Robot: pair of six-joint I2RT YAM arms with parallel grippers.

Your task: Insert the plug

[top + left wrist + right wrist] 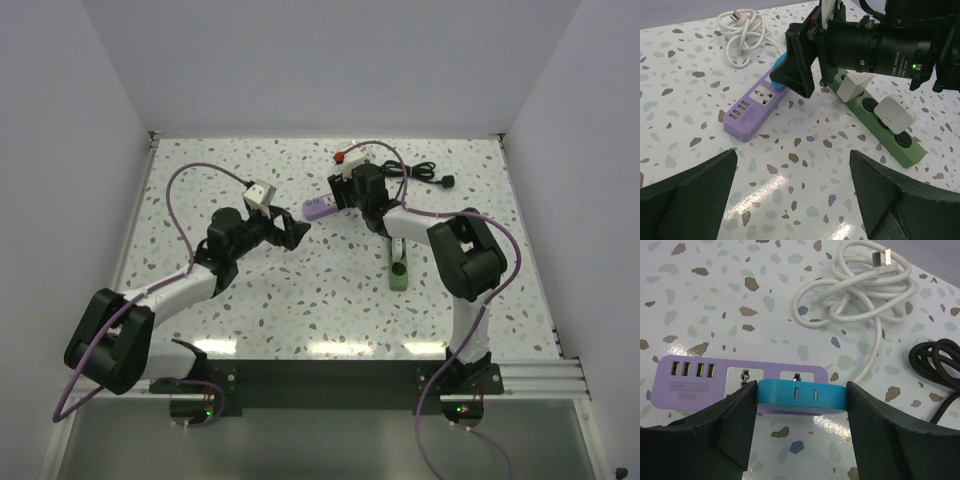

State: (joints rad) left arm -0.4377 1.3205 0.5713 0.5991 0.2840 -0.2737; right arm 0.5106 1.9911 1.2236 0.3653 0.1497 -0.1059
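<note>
The right gripper [802,405] is clamped on a flat blue plastic plug [779,69], one black finger on each short end; the plug sits over the right-hand socket of a lilac rectangular power strip [700,377] lying at the far middle of the speckled terrazzo table [300,300]; whether its pins are seated in the socket cannot be told; the strip's four USB ports are at its left end; a coiled white cable [860,295] lies just beyond the strip, and a black cable [937,360] lies to the right of that; a green power strip [890,137] carrying two white adapters lies nearer and to the right, apart from the lilac one; the left gripper [793,165] hovers just left of the lilac strip, jaws spread wide and holding nothing.
</note>
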